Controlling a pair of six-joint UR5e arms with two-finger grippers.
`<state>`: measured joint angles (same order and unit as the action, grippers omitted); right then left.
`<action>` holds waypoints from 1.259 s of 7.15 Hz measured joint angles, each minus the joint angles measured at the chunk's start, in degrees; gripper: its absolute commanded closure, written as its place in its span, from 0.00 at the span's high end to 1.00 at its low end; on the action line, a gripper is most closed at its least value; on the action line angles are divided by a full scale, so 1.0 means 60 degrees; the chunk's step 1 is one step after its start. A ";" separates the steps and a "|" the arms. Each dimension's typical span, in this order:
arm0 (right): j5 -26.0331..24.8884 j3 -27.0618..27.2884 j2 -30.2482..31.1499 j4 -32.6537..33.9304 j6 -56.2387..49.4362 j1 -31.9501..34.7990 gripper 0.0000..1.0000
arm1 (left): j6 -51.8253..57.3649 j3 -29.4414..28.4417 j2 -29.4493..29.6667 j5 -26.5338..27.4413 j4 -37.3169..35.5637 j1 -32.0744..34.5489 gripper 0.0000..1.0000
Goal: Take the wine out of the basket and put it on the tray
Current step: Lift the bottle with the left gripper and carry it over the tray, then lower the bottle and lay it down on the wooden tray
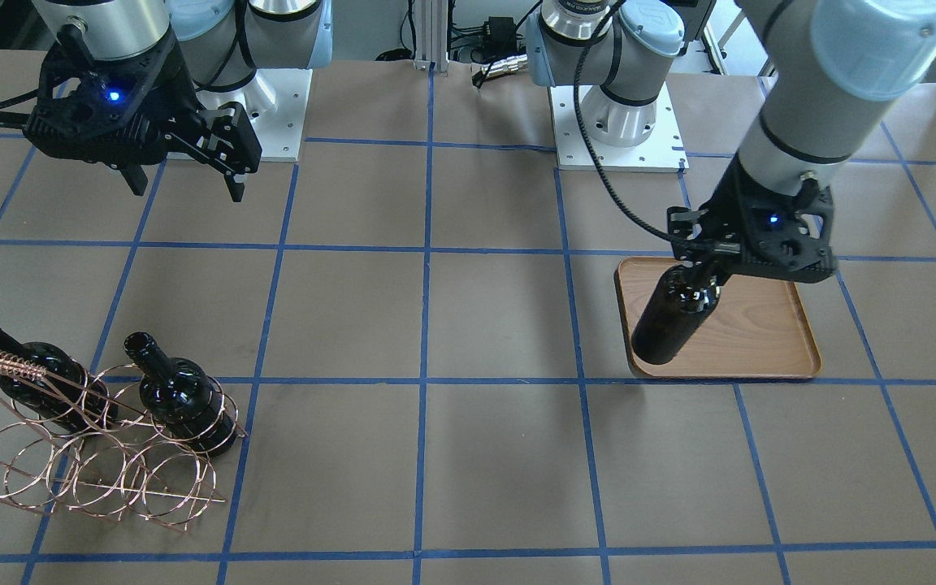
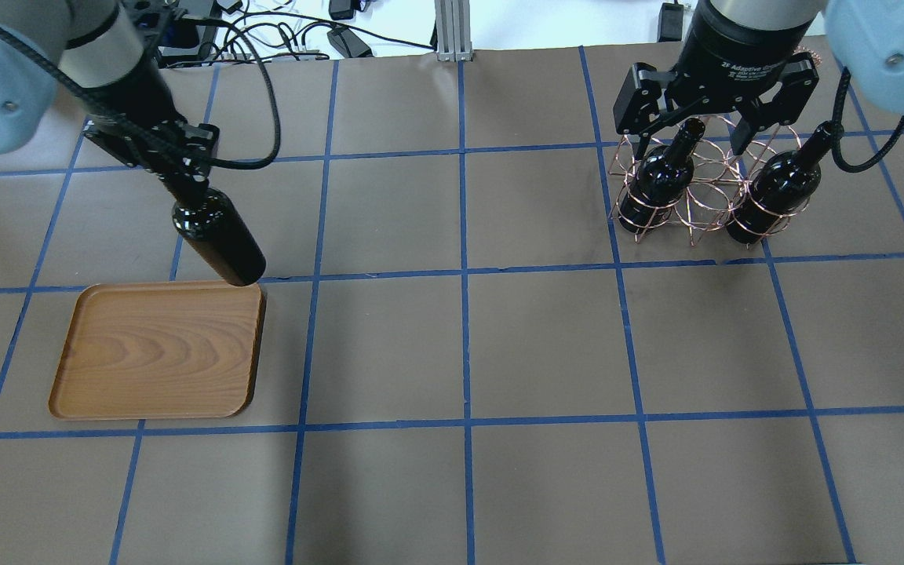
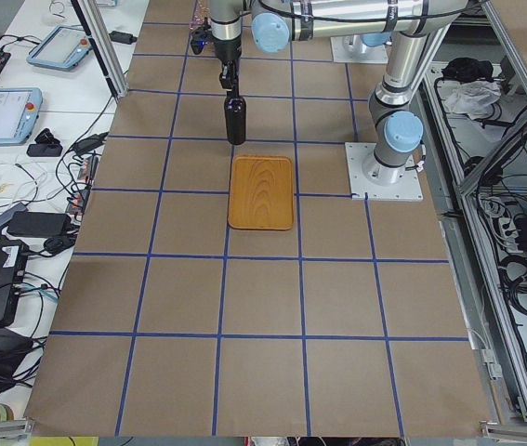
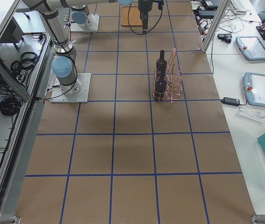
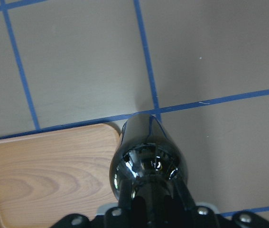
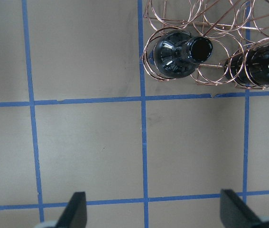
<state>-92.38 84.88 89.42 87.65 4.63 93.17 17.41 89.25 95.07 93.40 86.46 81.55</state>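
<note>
My left gripper is shut on the neck of a dark wine bottle and holds it upright in the air. In the left wrist view the bottle's base hangs just beside a corner of the brown wooden tray. The tray is bare. The copper wire basket holds two more wine bottles, necks up. My right gripper is open and empty, high above the basket. In the right wrist view its fingers stand wide apart, with one bottle's mouth below.
The brown table is marked with a grid of blue tape. The arm bases stand at the robot's side. Cables lie at the table's far edge.
</note>
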 measured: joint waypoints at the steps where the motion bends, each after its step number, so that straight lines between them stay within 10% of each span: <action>1: 0.0014 0.0003 -0.0001 -0.0011 -0.0012 0.0000 1.00 | 0.0667 0.0234 -0.0159 -0.0010 -0.0010 -0.0701 0.00; 8: 0.0031 0.0018 -0.0021 0.0114 -0.0001 0.0000 1.00 | 0.2225 0.1702 -0.0101 -0.0164 -0.0626 -0.2933 0.00; 9: 0.0031 0.0018 -0.0020 0.0113 -0.0001 -0.0001 1.00 | 0.2231 0.1772 -0.0100 -0.0155 -0.0628 -0.2949 0.83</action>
<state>-92.20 84.99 89.29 88.33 4.62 93.16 30.79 99.88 94.47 92.47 82.69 63.86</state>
